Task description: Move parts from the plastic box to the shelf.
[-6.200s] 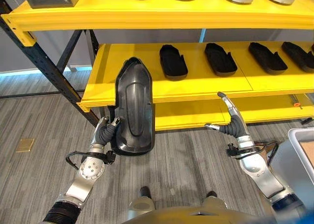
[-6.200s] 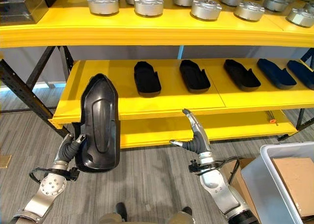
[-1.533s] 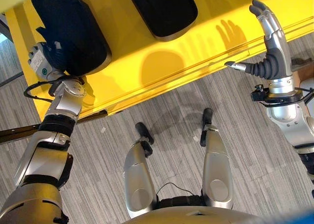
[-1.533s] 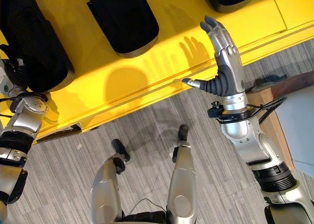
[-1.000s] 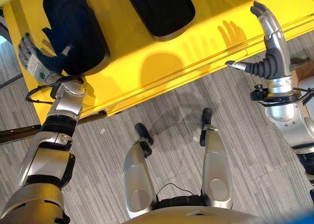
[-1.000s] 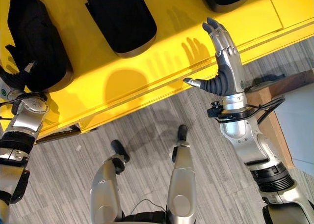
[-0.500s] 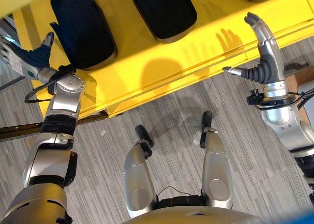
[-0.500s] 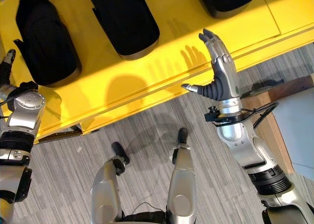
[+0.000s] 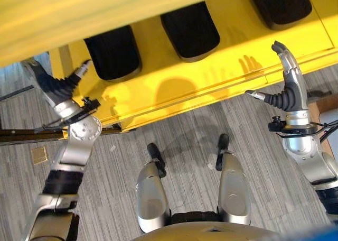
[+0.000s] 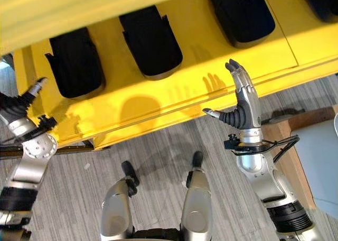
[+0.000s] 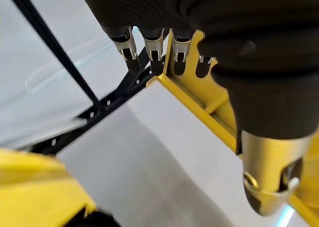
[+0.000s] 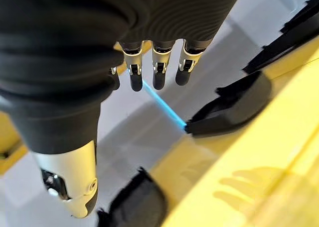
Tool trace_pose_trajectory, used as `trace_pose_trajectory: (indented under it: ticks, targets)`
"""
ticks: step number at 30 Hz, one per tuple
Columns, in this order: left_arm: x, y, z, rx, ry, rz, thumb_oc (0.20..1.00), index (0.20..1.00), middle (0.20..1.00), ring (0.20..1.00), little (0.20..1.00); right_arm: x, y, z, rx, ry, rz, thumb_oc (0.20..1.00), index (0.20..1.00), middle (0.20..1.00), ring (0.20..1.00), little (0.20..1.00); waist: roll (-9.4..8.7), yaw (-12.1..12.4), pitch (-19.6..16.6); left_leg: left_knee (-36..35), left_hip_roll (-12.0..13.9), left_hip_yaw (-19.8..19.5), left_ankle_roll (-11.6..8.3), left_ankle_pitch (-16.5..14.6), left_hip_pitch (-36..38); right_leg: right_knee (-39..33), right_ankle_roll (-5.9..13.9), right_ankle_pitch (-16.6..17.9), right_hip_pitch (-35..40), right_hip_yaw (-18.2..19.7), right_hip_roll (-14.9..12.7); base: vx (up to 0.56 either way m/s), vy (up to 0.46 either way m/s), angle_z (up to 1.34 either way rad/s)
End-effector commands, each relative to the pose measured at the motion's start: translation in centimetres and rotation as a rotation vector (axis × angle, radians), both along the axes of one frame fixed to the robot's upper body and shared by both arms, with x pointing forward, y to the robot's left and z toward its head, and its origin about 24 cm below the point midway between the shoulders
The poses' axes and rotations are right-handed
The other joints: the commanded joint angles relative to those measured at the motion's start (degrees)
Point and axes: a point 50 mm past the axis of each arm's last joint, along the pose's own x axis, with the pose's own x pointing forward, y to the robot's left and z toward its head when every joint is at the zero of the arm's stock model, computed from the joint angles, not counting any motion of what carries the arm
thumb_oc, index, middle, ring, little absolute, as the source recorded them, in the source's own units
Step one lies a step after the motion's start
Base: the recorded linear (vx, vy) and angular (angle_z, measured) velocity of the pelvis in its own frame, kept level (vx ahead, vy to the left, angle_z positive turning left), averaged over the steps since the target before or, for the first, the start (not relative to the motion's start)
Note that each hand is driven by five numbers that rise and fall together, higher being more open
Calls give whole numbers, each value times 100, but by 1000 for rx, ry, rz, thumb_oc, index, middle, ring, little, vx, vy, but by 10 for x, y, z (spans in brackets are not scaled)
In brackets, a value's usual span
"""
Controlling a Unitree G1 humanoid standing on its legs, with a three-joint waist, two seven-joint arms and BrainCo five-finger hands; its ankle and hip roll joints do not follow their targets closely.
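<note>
No writing I can read. Smooth black moulded parts [image 9: 112, 52] lie in a row on the glossy yellow shelf [image 9: 174, 87]. My left hand [image 9: 53, 85] and right hand [image 10: 242, 109] hover empty, fingers straight, at its front edge.

Scene viewed steeply downward by 2 head eyes, yellow shelf [image 9: 174, 87] shared, each hand seen closely along its fingers by wrist cameras.

Parts [image 9: 112, 52] side by side on the shelf [image 9: 174, 90] — hands flanking.
</note>
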Motion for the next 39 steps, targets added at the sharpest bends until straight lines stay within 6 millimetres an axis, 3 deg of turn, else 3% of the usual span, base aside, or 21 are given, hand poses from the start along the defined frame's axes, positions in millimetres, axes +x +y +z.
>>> trace_pose_trajectory:
  ticks: [1, 5, 9, 14, 22, 25, 32, 39]
  targets:
    - [-6, 8, 2, 96, 30, -75, 1000, 1000, 1000, 1000, 1000, -13, 1, 8, 16, -110, 13, 1000, 1000, 1000, 1000, 1000, -47, 81, -701, -63, -489, -334, 263, -177, -20, 263, 76, -687, 263, -160, 350, 136, -142, 7]
    - [-24, 8, -14, 214, 157, -112, 1000, 1000, 1000, 1000, 1000, -20, -7, 4, 17, -101, 6, 1000, 1000, 1000, 1000, 1000, -3, 175, -827, -180, -442, -355, 204, -147, 215, 91, 75, -712, 578, -302, 306, 64, -48, 14]
    - [-37, 16, -29, 198, 274, -157, 1000, 1000, 1000, 1000, 1000, -27, -11, 0, 9, -82, 10, 1000, 1000, 1000, 1000, 1000, 61, 268, -956, -253, -406, -372, 186, -130, 396, 26, 65, -739, 799, -397, 258, 58, -13, 9]
    - [-44, 11, -38, 298, 344, -199, 1000, 1000, 1000, 1000, 1000, -27, -14, -5, 25, -52, 2, 1000, 1000, 1000, 1000, 1000, 86, 332, -991, -294, -391, -390, 171, -125, 487, -4, 59, -759, 917, -477, 235, 26, 3, 6]
    - [-42, -5, -60, 336, 511, -387, 1000, 1000, 1000, 1000, 1000, -25, -16, -7, 33, -82, -15, 1000, 1000, 1000, 1000, 1000, 78, 325, -927, -349, -394, -374, 184, -142, 548, -104, 81, -686, 969, -510, 243, -1, -1, 0]
    - [-42, -11, -66, 339, 536, -440, 1000, 1000, 1000, 1000, 1000, -24, -15, -8, 34, -90, -22, 1000, 1000, 1000, 1000, 1000, 62, 326, -889, -319, -382, -361, 195, -151, 532, -121, 80, -663, 971, -502, 262, 0, 0, 0]
    - [-33, -34, -79, 552, 573, -516, 1000, 1000, 1000, 1000, 1000, -16, -13, -8, 37, -113, -15, 1000, 1000, 1000, 1000, 1000, 1, 239, -783, -186, -352, -332, 206, -183, 407, -105, 90, -627, 883, -457, 330, -36, -22, 0]
    - [-30, -42, -84, 553, 591, -562, 1000, 1000, 1000, 1000, 1000, -16, -9, -12, 46, -110, -5, 1000, 1000, 1000, 1000, 1000, -56, 198, -792, -168, -354, -287, 214, -197, 420, -185, 120, -589, 917, -413, 383, -2, -5, 0]
